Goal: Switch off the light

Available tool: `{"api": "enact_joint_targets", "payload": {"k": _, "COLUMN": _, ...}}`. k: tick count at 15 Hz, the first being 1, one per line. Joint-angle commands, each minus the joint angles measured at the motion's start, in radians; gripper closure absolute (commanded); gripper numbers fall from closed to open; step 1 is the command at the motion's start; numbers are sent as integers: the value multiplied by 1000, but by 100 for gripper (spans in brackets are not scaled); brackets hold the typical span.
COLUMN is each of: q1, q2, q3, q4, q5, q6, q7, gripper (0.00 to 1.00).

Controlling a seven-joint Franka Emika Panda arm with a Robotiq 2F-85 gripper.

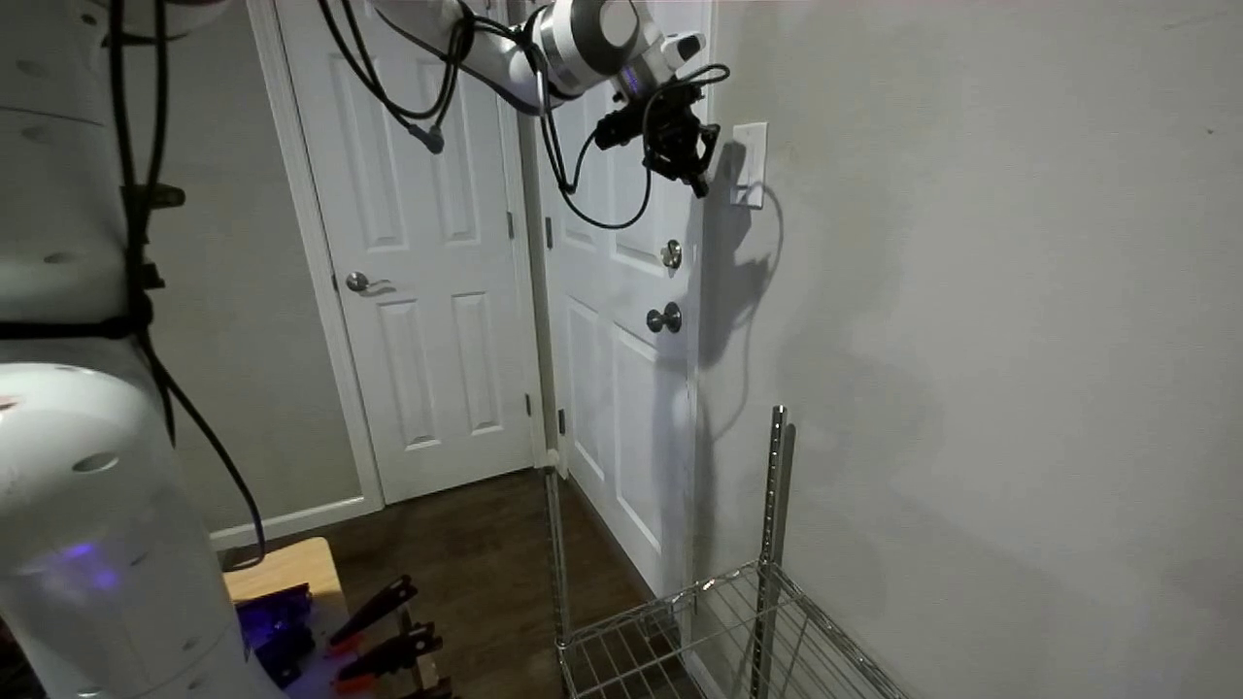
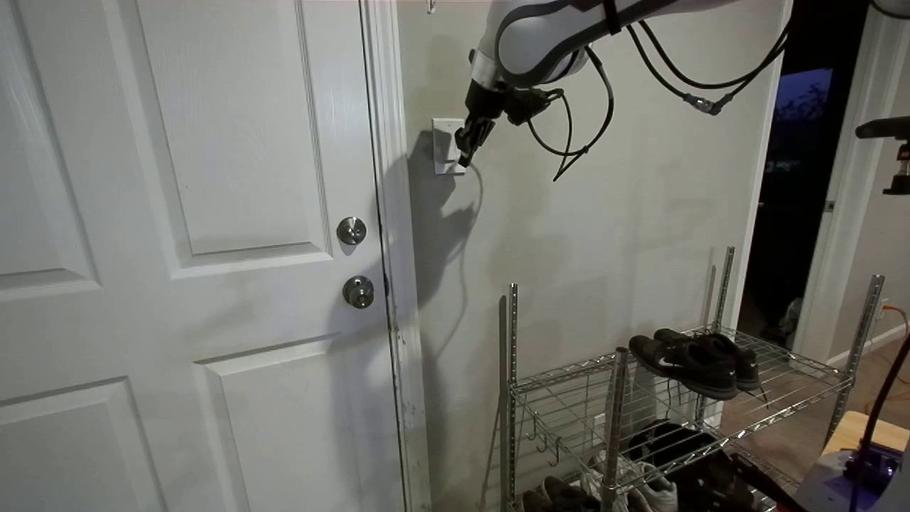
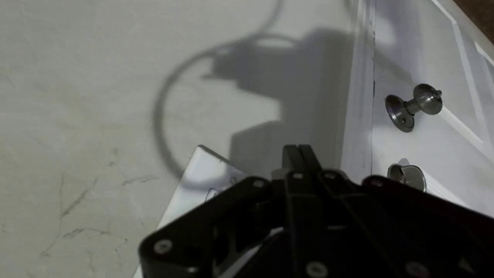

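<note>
The light's switch is a white rectangular wall plate [image 1: 749,165] beside the door frame. It also shows in an exterior view [image 2: 445,134], where the fingers cover part of its right side. In the wrist view the plate [image 3: 197,170] lies left of the fingertips, mostly hidden behind the gripper's linkage. No lamp is in view. My black gripper [image 1: 701,186] points downward in front of the wall near the plate; it also shows in an exterior view [image 2: 464,161]. In the wrist view its fingertips [image 3: 298,148] are together with nothing between them. Contact with the plate cannot be told.
A white door [image 2: 249,299] with a metal knob [image 2: 357,291] and a deadbolt [image 2: 351,230] is beside the plate. A wire rack [image 2: 569,377] with upright posts and black shoes [image 2: 686,363] stands below along the wall. Cables hang from the arm.
</note>
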Motion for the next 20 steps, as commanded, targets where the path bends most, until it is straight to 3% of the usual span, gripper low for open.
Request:
{"api": "enact_joint_targets", "payload": {"k": 1, "q1": 4, "q2": 27, "q3": -10, "q4": 18, "q5": -82, "q6": 65, "q7": 34, "gripper": 98}}
{"api": "enact_joint_targets", "payload": {"k": 6, "q1": 7, "q2": 63, "q3": -30, "q4": 46, "q5": -162, "q6": 147, "q7": 70, "gripper": 98}}
{"api": "enact_joint_targets", "payload": {"k": 20, "q1": 46, "q2": 154, "q3": -68, "q4": 157, "q5": -275, "q6": 156, "q7": 120, "gripper": 98}}
